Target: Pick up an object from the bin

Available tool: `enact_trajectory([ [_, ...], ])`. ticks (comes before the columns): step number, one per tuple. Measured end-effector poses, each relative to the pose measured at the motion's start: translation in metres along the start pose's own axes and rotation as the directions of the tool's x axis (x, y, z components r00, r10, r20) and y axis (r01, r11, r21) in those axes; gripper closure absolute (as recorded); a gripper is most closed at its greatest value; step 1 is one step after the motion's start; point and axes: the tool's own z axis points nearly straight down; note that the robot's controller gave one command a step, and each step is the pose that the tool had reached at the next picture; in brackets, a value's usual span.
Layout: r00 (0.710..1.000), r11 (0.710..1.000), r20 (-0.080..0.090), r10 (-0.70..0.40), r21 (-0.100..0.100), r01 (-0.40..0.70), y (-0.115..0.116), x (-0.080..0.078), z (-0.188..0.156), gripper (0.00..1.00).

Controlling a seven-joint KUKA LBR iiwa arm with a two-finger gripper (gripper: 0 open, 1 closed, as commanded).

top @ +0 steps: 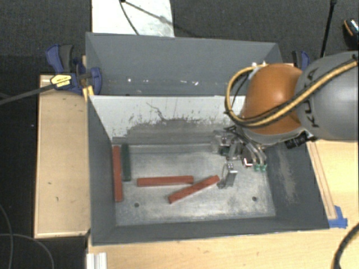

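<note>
Hanging end effector (227, 177), at slanted red stick (193, 190) (right end), grey bin (179, 60)

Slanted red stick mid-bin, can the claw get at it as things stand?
Probably yes: the claw hangs at the right end of the slanted red stick, nothing lies over it, and the level red stick lies beside it.

Left red bar (118, 174): lies flat, running up and down the view, far left;
Dark green bar (127, 162): just right of it, parallel (shorter, touching or nearly so);
Middle red bar (165, 180): lies flat, running left to right, apart from both
</note>
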Motion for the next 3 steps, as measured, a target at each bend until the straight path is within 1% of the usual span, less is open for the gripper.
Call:
enact_trajectory([
  [1,0.999,0.999,-0.007,-0.049,0.000,0.049,0.0253,-0.0179,0.0796,0.00],
  [2,0.999,0.999,0.001,-0.047,-0.001,0.047,0.0250,-0.0205,0.0735,1.00],
  [3,0.999,0.999,0.002,-0.046,0.000,0.046,0.0246,-0.0203,0.0750,0.00],
])
